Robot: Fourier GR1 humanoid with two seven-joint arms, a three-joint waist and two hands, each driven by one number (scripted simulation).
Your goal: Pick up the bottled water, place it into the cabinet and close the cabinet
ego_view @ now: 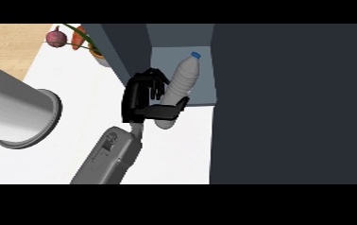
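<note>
Grey forearm's black hand [145, 96] grips the clear ribbed plastic water bottle [182, 80], thumb wrapped round its base. Its blue-capped top leans into the open dark cabinet [279, 101]; releasing and closing remain.

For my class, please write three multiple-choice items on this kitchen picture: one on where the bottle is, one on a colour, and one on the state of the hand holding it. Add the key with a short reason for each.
1. Where is the bottled water?
A. Lying flat on the white counter
B. Held at the opening of the cabinet, cap toward the inside
C. Standing inside the grey pot

2. What colour is the bottle's cap?
A. Blue
B. Red
C. Yellow

3. What state is the hand beside the bottle in?
A. Open and resting flat on the counter
C. Shut with nothing in it
B. Shut on the bottle

Key: 1 B, the bottle tilts in front of the cabinet with its cap against the pale interior. 2 A, the small cap at the top shows blue. 3 B, the black thumb wraps under the bottle's lower part and the fingers lie along its side.
</note>
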